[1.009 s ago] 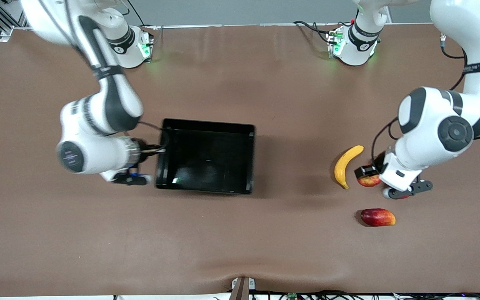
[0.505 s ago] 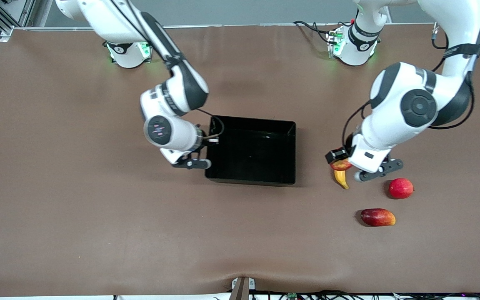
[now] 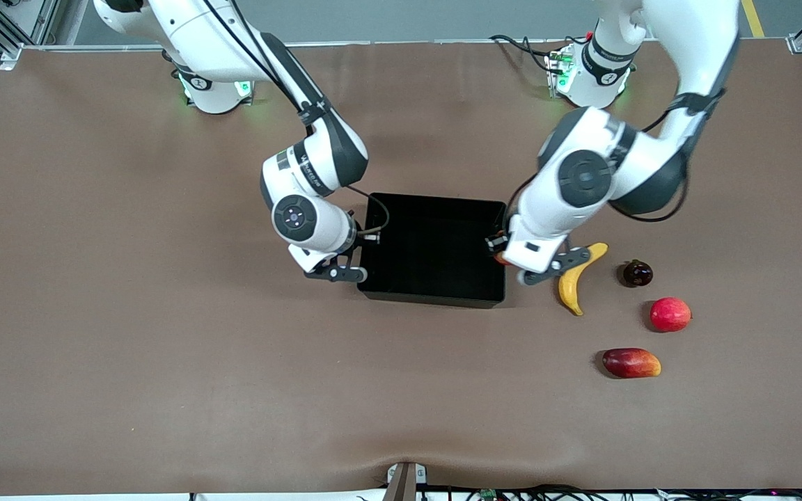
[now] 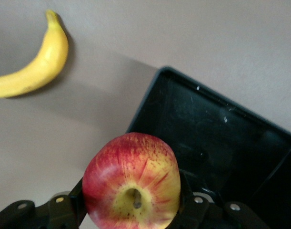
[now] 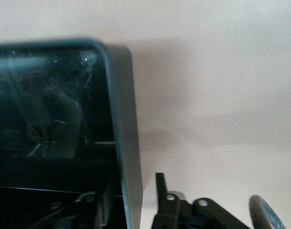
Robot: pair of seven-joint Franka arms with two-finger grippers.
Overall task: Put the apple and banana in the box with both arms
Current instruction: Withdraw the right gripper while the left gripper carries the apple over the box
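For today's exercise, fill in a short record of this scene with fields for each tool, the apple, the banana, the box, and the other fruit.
left tool: shut on the apple, above the box wall at the left arm's end
right tool: opening by the box wall at the right arm's end
box: black, nothing in it yet
banana: on the table beside the box, toward the left arm's end
other fruit: red fruit, mango, small dark fruit, none in the box
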